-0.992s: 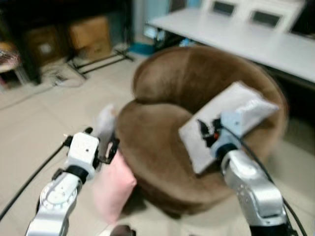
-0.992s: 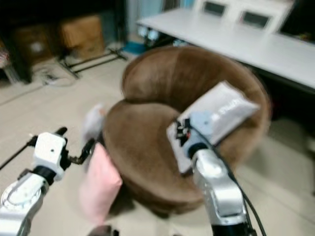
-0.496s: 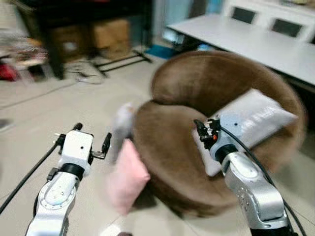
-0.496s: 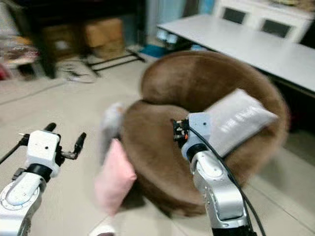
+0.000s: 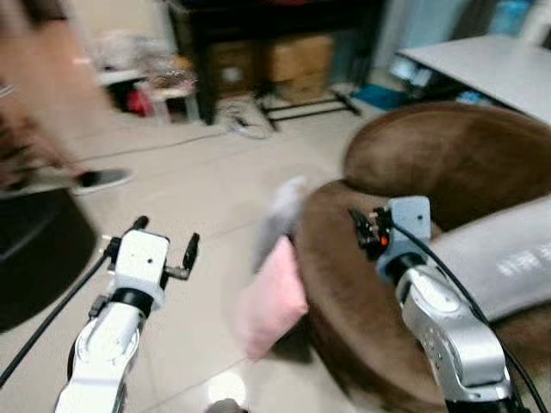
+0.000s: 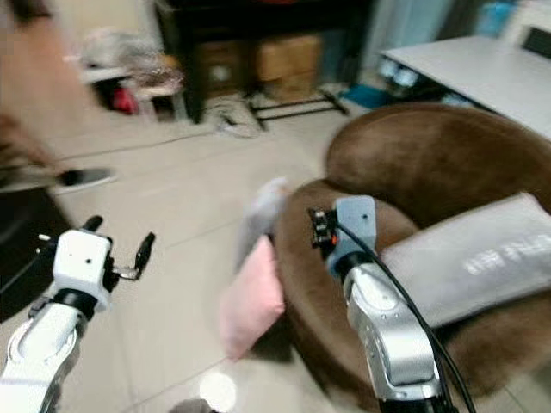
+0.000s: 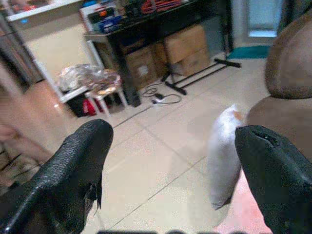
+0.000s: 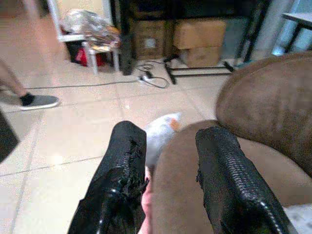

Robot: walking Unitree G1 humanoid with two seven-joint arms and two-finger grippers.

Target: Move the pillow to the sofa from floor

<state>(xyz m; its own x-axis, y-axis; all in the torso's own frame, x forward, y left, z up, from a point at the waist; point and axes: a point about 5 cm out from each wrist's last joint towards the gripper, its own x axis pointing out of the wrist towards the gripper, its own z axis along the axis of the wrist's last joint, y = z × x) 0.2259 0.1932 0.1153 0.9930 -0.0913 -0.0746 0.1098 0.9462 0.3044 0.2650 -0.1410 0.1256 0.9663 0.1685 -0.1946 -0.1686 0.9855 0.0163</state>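
The view has swung left: the pink pillow (image 5: 271,297) sits mid-frame on the floor against the sofa (image 5: 448,172). Both hands (left hand (image 5: 164,251), right hand (image 8: 168,161)) are open, empty; pickup remains.

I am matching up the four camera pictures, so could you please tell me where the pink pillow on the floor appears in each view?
Left eye view: pink pillow leaning against the brown sofa, lower centre.
Right eye view: same pillow, left of the sofa.
Left wrist view: a pink patch at the bottom edge.
Right wrist view: a pink sliver between the fingers.
Shared landmark: the grey pillow beside it.
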